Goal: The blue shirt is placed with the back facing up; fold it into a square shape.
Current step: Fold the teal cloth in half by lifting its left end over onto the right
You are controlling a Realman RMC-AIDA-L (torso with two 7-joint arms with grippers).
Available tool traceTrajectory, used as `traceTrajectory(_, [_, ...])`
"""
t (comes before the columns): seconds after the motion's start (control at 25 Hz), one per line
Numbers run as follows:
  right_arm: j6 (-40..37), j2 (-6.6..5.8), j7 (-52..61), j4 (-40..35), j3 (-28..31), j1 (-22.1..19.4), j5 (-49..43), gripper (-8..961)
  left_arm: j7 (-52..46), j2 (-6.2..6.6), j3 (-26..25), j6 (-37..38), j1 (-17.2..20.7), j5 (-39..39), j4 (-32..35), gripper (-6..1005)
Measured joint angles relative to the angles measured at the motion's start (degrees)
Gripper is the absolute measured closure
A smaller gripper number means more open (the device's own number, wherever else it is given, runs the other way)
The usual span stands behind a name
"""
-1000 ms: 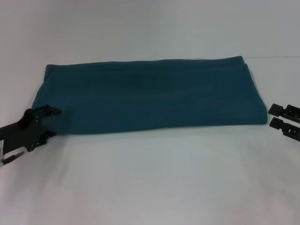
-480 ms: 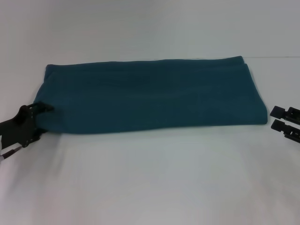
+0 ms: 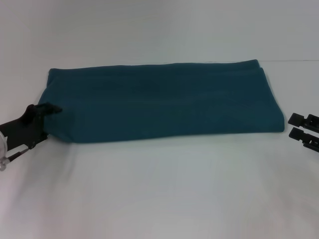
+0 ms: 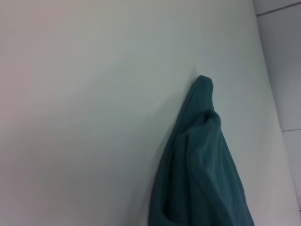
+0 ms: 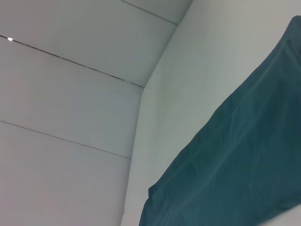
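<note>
From the head camera, the blue shirt (image 3: 159, 102) lay on the white table (image 3: 159, 189) already folded into a long, wide band. The left gripper (image 3: 50, 110) sat at the band's left end, its fingertips at the cloth's near left corner; the dark fingers were apart there, but whether fabric actually lay between them could not be told from this angle. The right gripper (image 3: 295, 125) lay just off the shirt's opposite end, beside the near right corner and not touching it, its two fingers clearly apart with a gap between them.

In the left wrist view, the shirt (image 4: 202, 174) rose ahead of that gripper as a bunched, rumpled peak of cloth against the pale table (image 4: 84, 117), which suggested the end was gathered or lifted a little at the fingers. The fingers themselves did not show.

In the right wrist view, the shirt (image 5: 235, 160) stretched flat away from that gripper across the table (image 5: 188, 70), smooth and undisturbed; no fingers showed here either.

Judged from the layout, the lengthwise folds were done and the step in hand was the cross fold: taking an end of the band to bring it over toward the other end. The next move would call for a sure hold on the left end, including all layers, then a lift and carry toward the right gripper's side, laid down with edges aligned so the result comes out square.
</note>
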Motion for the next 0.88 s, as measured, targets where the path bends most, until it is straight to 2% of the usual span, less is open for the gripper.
traceTrajectory(0.24, [-0.1,0.0,0.0,0.0,0.3,0.0,0.0,316,0.5,0.18,-0.1,0.1,0.8,0.2,0.0,352])
traceTrajectory(0.44, [0.0,0.0,0.0,0.0,0.4,0.0,0.0,316,2.4,0.2,-0.2,0.4,0.8,0.0,0.2,594])
traceTrajectory(0.56, [0.0,0.0,0.0,0.0,0.5,-0.1,0.0,316,3.4,0.24,-0.2,0.7,0.8,0.0,0.2,828])
traceTrajectory(0.76, [0.0,-0.04,0.1,0.0,0.9,-0.2,0.1,316,7.7,0.37,-0.6,3.1,1.1,-0.6,1.1,992])
traceTrajectory(0.88, [-0.1,-0.1,0.2,0.0,1.2,-0.2,0.0,316,11.8,0.53,-0.6,5.9,2.1,-1.1,3.7,992])
